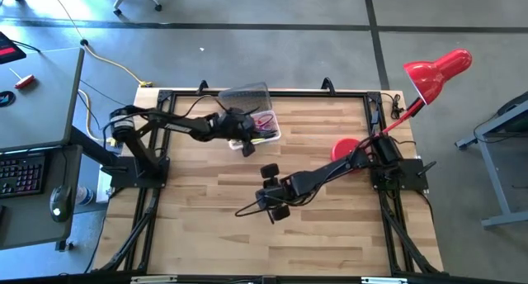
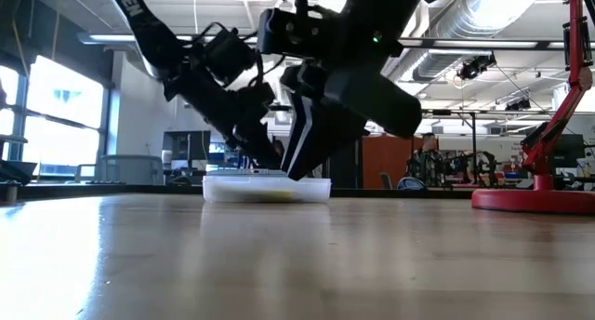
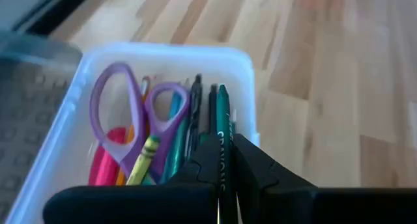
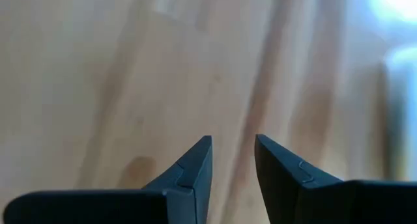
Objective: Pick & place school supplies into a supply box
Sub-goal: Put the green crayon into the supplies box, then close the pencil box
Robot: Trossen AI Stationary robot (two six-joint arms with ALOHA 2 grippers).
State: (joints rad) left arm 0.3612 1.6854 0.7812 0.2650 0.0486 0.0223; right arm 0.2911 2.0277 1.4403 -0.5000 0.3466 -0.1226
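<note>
Green pencil (image 3: pixel 223 129) sits pinched between the left gripper (image 3: pixel 225 160) fingers directly over the supply box (image 3: pixel 242 61), its long axis running along the box, parallel to the purple scissors (image 3: pixel 140 113) inside. Well away from the box, over bare wood, the right gripper (image 4: pixel 231 160) hangs spread and empty.

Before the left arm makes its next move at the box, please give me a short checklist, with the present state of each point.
1. Left gripper is over the supply box: ok.
2. Green pen lies between its fingers, tip inside the box: ok.
3. Pen fully released: cannot tell.
4. Purple scissors and pink marker already in the box: ok.
5. Lid open, away from the gripper: ok.
6. Right gripper open, empty, over bare table: ok.
</note>
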